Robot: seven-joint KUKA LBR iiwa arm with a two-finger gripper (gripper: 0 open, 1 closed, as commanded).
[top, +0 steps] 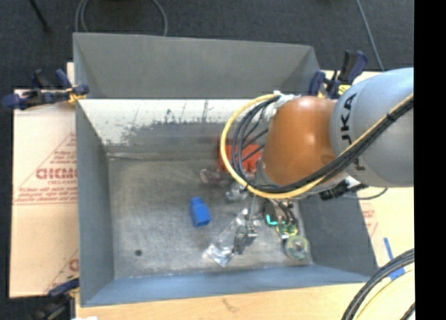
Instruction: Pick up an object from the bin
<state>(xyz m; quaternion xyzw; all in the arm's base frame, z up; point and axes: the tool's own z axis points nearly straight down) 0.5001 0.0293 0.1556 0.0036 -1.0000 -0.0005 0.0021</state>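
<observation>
Around the blue block, the grey bin has an open floor with only a few loose things on it. To the block's right, the arm, with its orange cover and looped cables, overhangs that side of the bin. The gripper hangs below the cover, right of the block and nearer the front wall; whether it is wide or narrow cannot be told. A pale shiny piece, irregular in outline, lies just beside the gripper, below and right of the block; it is the probable pick. A small green-ringed thing lies farther right of the block. Risks, as judged:

- The shiny piece may slide toward the front wall instead of seating.
- An off-centre closure may pinch one edge and drop it.
- A sideways correction may knock the block.
</observation>
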